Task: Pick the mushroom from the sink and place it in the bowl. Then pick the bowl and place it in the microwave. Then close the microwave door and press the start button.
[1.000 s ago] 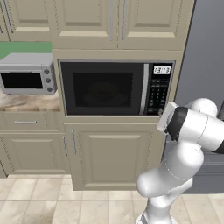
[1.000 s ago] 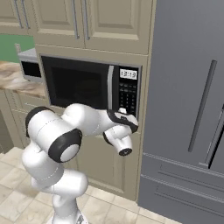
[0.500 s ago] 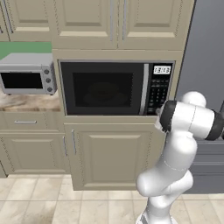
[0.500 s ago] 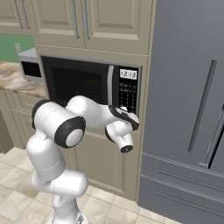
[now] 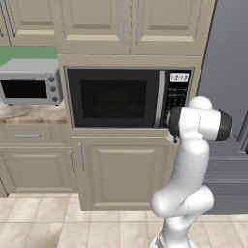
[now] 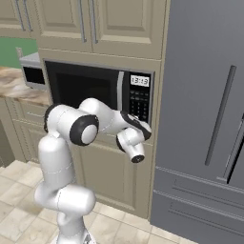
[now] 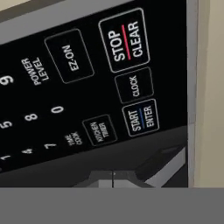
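End effector (image 7: 113,174), fingers pressed together, sits below the microwave (image 5: 127,98) keypad (image 7: 87,83).

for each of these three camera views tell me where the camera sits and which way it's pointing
Left base view: behind the arm to its left, facing the microwave; the arm rises at lower right.
Right base view: behind to its right, facing the same microwave and a grey fridge; the arm at lower left.
Hand view: on the hand, close at the keypad; shut gripper at the bottom.
Both base views share the toaster oven.
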Controlling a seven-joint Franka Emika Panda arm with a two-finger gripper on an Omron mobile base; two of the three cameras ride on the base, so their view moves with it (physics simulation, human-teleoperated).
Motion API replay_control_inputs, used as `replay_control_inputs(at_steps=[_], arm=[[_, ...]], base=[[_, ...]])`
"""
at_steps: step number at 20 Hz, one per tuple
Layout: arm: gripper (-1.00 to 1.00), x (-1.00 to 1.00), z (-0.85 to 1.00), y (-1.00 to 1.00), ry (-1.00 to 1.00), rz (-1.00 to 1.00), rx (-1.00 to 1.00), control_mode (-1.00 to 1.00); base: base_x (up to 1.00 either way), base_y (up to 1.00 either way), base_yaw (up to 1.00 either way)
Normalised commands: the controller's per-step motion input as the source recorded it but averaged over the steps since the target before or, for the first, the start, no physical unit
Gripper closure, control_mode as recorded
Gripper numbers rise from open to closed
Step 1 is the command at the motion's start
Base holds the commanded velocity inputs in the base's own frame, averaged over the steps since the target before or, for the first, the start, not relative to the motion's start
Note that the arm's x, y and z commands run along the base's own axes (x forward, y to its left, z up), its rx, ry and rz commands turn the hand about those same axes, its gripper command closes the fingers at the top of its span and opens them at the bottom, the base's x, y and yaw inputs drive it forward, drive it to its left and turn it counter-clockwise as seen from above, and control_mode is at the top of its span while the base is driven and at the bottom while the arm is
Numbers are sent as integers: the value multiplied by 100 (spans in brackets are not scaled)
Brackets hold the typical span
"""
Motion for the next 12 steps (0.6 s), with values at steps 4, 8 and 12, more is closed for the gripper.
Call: replay_control_inputs(at_steps=[4,8,12], arm=[[100,44,-18,-2,0,0,0,-100],[100,43,-12,-12,0,0,2,-100],[100,41,-17,-12,0,0,1,-100]], base=[[0,0,0],[0,0,0],[0,0,0]])
